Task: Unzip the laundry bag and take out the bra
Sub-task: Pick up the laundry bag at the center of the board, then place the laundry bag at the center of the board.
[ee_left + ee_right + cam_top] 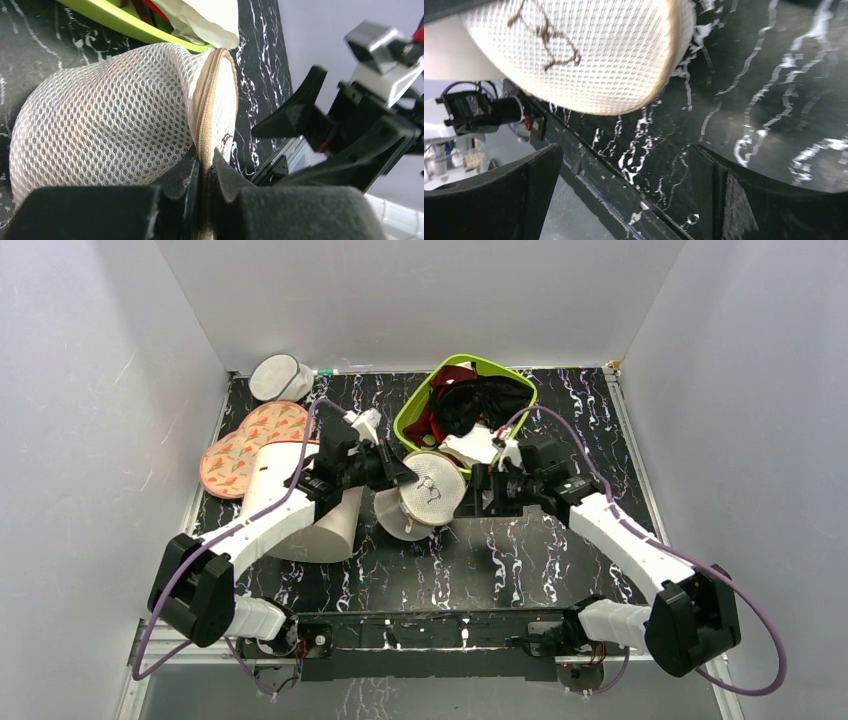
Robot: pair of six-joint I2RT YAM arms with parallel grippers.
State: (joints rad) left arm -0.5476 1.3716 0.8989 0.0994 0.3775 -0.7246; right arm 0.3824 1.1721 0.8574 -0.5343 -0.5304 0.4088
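Note:
The laundry bag [428, 495] is a round off-white mesh pouch tipped on its side in the middle of the table. My left gripper [404, 476] is shut on its tan zip rim. In the left wrist view the zip tape [206, 100] runs down between the pressed pads [186, 172]. A faint orange tint [85, 131] shows through the mesh dome; the bra itself is hidden. My right gripper [470, 502] stands open just right of the bag's flat face [589, 55]. Only tabletop shows between its fingers [624, 165].
A green basket [415, 410] behind the bag holds a black garment [482, 403] and dark red cloth [452, 374]. A large cream cylinder [325, 525] lies under my left arm. An orange patterned two-lobed piece [245, 448] and a greyer mesh pouch [275, 378] sit at the back left.

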